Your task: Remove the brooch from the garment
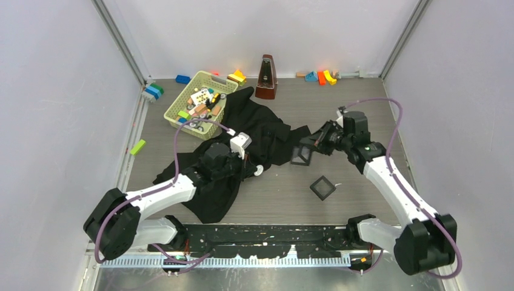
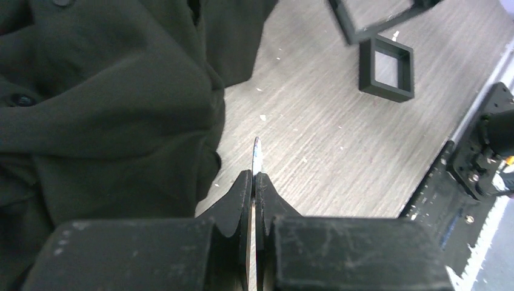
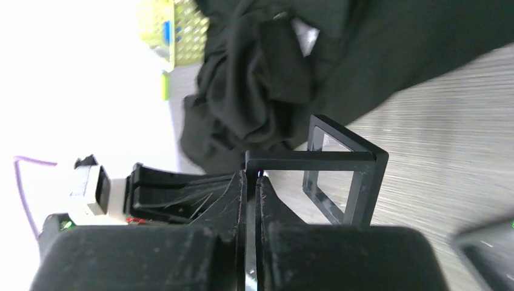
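we see the worktop [image 1: 285, 203] walled in at the left, right and back, with the arm bases along its near edge. the black garment [image 1: 267, 130] sprawls from mid-left toward the centre, and its right hem ends in a ragged edge on bare wood. open room lies right of that hem and toward the near edge, broken only by a flat square tray [image 1: 322, 188]. the basket [image 1: 176, 100] and the metronome [image 1: 265, 77] crowd the back.

the left pincer [image 2: 255, 182] sits just off the hem, over bare worktop. its jaws are pressed together on a thin pinkish sliver seen edge-on, the brooch [image 2: 256, 151], which sticks out past the fingertips, clear of the cloth.

the right pincer [image 3: 253, 176] is clamped tight on the rim of a lifted tray [image 3: 342, 160], which is tilted up by the garment's right edge, to the right of the brooch.
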{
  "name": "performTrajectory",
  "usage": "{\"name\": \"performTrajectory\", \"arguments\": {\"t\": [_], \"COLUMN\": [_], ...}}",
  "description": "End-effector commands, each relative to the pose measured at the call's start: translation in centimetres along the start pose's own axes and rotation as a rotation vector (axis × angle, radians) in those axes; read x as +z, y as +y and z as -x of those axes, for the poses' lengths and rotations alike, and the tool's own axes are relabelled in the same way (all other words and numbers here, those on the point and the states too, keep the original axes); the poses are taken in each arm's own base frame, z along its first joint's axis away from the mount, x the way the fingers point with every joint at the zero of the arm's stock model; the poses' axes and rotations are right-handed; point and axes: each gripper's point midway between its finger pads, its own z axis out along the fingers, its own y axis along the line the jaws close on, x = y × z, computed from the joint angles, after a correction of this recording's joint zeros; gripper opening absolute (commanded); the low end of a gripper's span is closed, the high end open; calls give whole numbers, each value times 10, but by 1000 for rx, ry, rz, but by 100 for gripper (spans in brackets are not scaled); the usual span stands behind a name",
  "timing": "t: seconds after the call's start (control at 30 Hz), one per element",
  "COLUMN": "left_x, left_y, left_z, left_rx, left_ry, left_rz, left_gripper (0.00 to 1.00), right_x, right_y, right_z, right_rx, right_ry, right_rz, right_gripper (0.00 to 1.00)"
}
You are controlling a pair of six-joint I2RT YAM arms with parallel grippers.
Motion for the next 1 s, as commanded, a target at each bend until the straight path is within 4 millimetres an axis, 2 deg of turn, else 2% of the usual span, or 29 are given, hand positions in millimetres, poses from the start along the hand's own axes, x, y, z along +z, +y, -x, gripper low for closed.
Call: {"name": "performTrajectory", "arguments": {"t": [0.0,0.13,0.3,0.43,0.57,0.73,0.87,0.97], "left_x": [-9,-18,-23,-15,-6,-8,-4,4], "left_y": [14,17,11,-14,-17,-14,-32,-33], "left_z": [40,54,65,51,43,38,22,13], "left_rx": [93,253,420,596,604,621,666,667], "left_ry": [-164,-239,-403,-407,-395,-399,-365,-330], "left_rz": [97,234,234,64,26,29,-95,-122], "left_gripper": [0,0,0,0,0,0,0,0], "right_x": [13,37,54,64,74,82,86,87], "right_y": [70,65,67,61,48,37,33,32], "right_z": [-22,-36,-51,-66,-81,-102,-111,-115], "right_rx": [-11,20,57,71,102,94,90,92], "right_ry": [152,222,287,334,369,412,428,434], "right_rz": [446,453,481,468,455,432,433,431], "right_gripper": [0,1,1,1,1,1,1,1]}}
